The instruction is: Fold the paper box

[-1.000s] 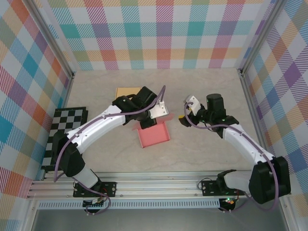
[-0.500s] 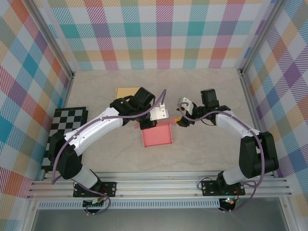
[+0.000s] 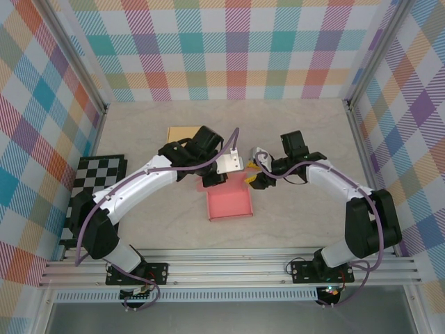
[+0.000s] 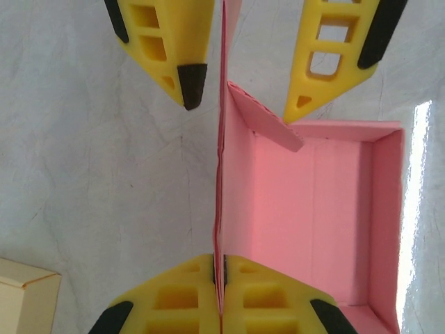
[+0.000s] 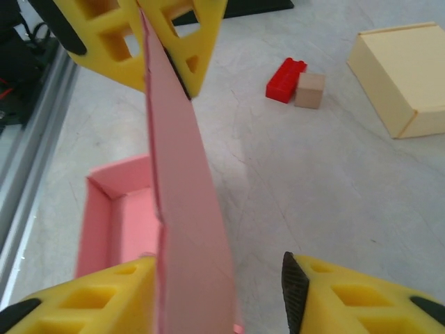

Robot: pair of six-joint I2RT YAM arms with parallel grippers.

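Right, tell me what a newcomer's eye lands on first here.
The pink paper box in the middle, with one tall flap standing upright and the left hand pinched shut on its end. The right hand straddles the same flap from the opposite end, open on either side of it. Behind them lies a cream box, and a checkerboard mat sits at far left.

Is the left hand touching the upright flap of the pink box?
Touching: in the left wrist view the left hand pinches the upright flap between both fingers, no gap.
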